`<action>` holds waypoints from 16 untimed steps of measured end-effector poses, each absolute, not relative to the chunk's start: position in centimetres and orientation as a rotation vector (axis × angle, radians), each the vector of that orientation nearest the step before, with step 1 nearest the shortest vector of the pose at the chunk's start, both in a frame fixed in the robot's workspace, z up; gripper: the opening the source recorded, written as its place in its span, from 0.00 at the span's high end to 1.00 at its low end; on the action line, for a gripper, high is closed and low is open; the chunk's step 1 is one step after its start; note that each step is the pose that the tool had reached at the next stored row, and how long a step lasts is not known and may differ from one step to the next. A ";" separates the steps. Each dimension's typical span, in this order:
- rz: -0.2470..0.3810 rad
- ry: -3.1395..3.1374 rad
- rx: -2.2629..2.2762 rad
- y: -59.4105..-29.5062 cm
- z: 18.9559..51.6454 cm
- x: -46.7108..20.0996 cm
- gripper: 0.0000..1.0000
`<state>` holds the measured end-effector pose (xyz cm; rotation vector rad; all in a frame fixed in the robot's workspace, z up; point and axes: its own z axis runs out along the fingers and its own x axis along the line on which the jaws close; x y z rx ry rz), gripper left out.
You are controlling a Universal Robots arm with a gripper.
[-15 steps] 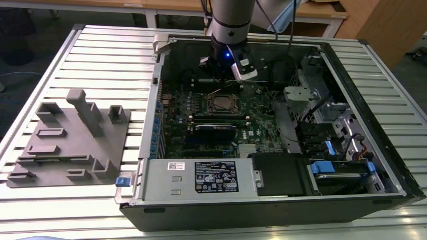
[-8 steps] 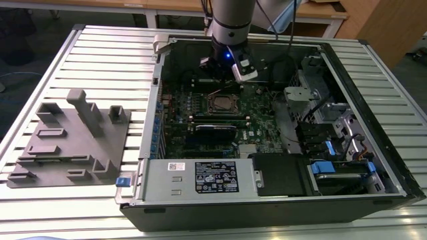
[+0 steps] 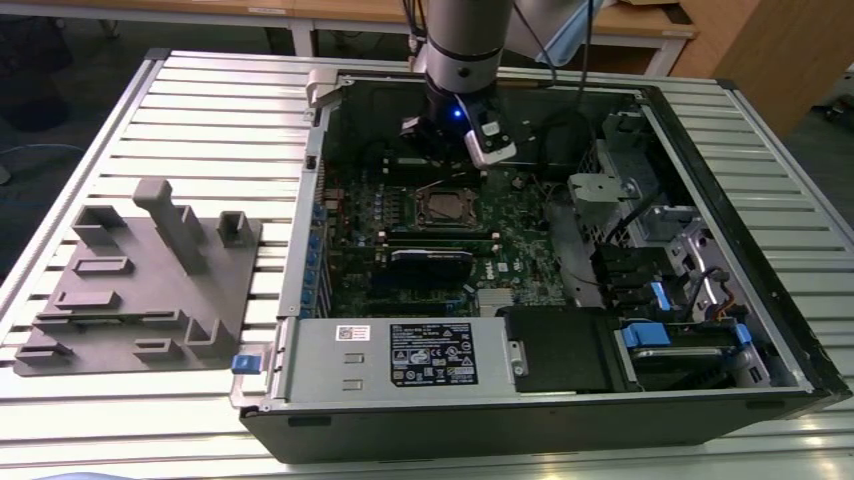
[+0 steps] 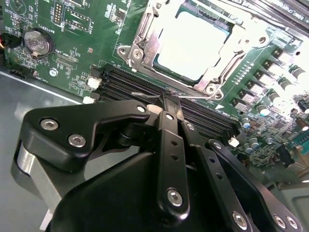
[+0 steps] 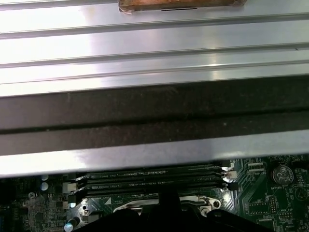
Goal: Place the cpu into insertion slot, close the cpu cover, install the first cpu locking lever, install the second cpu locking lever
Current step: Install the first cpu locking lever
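The cpu [image 4: 193, 43] lies flat in the insertion slot [image 3: 447, 207], its pale metal top showing through the cut-out of the cpu cover [image 4: 145, 46]. The cover lies down over it. A thin metal locking lever [image 4: 145, 93] runs along the socket edge closest to my fingertips. My gripper [image 4: 169, 102] is shut with nothing between its black fingers, hovering just off that edge, over the black memory slots [image 4: 125, 82]. In the exterior view the gripper [image 3: 461, 150] hangs inside the open computer case, behind the socket. The first wrist view catches the socket's rim [image 5: 130, 207].
The case's wall [image 5: 145, 116] stands close beside the gripper. A coin battery [image 4: 37, 41] sits on the green board. A power supply [image 3: 400, 350] and drive bays [image 3: 667, 250] fill the case's front and the exterior view's right. A grey fixture plate [image 3: 134, 290] lies at its left.
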<state>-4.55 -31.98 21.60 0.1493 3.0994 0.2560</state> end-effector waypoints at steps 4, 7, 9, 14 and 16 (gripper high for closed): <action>0.256 3.099 0.149 -32.0 21.5 -4.3 0.89; 0.256 3.099 0.150 -32.0 21.4 -4.2 0.89; 0.255 3.099 0.149 -31.9 21.4 -4.2 0.89; 0.254 3.099 0.149 -31.8 21.4 -4.1 0.89; 0.253 3.100 0.149 -31.7 21.3 -4.1 0.89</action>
